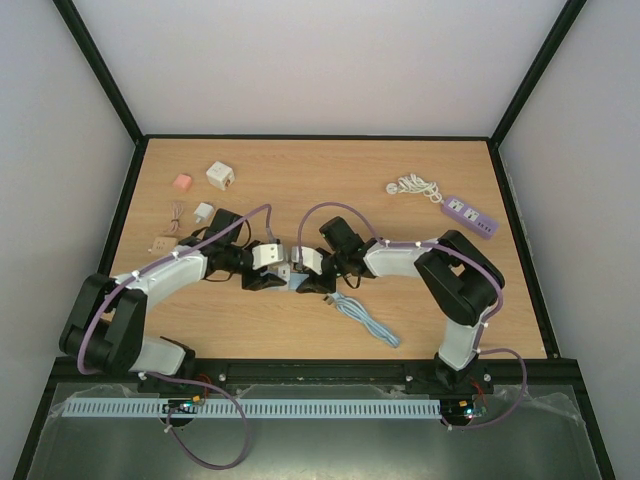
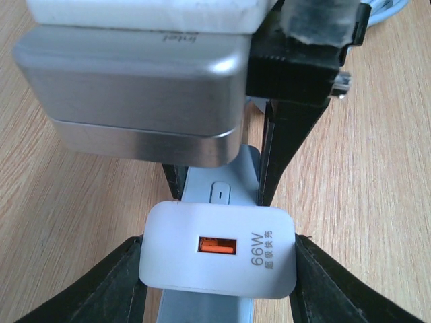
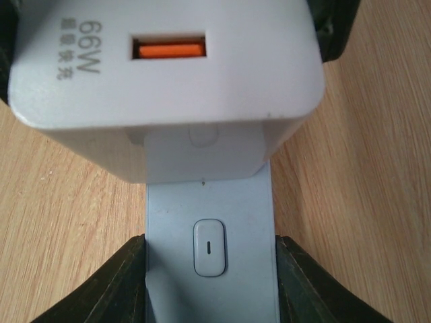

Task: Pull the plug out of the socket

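A light blue power strip (image 1: 297, 284) lies at the middle of the table with a white 66W charger plug (image 1: 283, 272) sitting on it. In the left wrist view my left gripper (image 2: 219, 261) is shut on the white charger (image 2: 219, 250), one finger on each side, with the blue strip (image 2: 225, 176) under it. In the right wrist view my right gripper (image 3: 210, 282) is shut on the blue strip (image 3: 210, 202) beside its switch button (image 3: 210, 247). The charger (image 3: 161, 74) stands just beyond it. I cannot tell whether its pins are still seated.
The strip's blue-white cable (image 1: 365, 318) trails to the near right. A purple power strip (image 1: 470, 215) and a coiled white cable (image 1: 413, 187) lie at the back right. A white cube adapter (image 1: 221, 176), a pink block (image 1: 181, 182) and a small white charger (image 1: 203, 212) lie at the back left.
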Available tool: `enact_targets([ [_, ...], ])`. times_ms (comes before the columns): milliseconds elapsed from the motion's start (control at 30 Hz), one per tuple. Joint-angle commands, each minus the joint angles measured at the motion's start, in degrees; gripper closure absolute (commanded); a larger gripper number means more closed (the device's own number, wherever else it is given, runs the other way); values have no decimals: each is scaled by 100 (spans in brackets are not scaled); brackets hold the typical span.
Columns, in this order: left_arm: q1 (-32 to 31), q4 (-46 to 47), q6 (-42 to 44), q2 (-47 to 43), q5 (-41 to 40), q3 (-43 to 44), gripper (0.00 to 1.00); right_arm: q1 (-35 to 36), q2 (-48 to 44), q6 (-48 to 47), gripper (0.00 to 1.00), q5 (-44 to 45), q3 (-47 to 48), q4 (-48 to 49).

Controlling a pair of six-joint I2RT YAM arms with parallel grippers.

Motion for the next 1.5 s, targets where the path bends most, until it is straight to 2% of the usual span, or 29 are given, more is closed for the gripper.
enact_targets([
  [0, -4, 130, 386, -312, 843, 48, 61, 3, 397, 90, 98, 576, -112, -528],
  [133, -20, -74, 1104, -504, 549, -144, 62, -4, 441, 115, 98, 575, -62, -585],
  [267, -28, -49, 1315, -626, 277, -304, 63, -22, 480, 158, 98, 575, -15, -616],
  [333, -17, 13, 1180, -674, 346, -341, 63, -28, 508, 183, 98, 596, -6, -607],
  [433, 235, 439, 180, -609, 1055, -332, 64, -22, 520, 189, 98, 615, 13, -606],
  [600, 396, 233, -133, -340, 1480, -120, 64, -23, 512, 213, 98, 653, 8, -584],
  [767, 426, 195, 189, -608, 1140, -204, 64, -22, 518, 207, 98, 644, 25, -596],
  [967, 274, -186, 1140, -826, 611, -303, 64, -22, 538, 216, 98, 650, 42, -614],
  [1167, 191, 37, 956, -844, 461, -456, 64, -32, 527, 210, 98, 676, 127, -707],
  [1300, 191, 135, 820, -540, 317, -441, 64, -48, 245, 175, 84, 722, 16, -614],
  [1467, 191, 37, 869, -172, 185, -251, 61, -50, -61, 134, 82, 642, -62, -606],
])
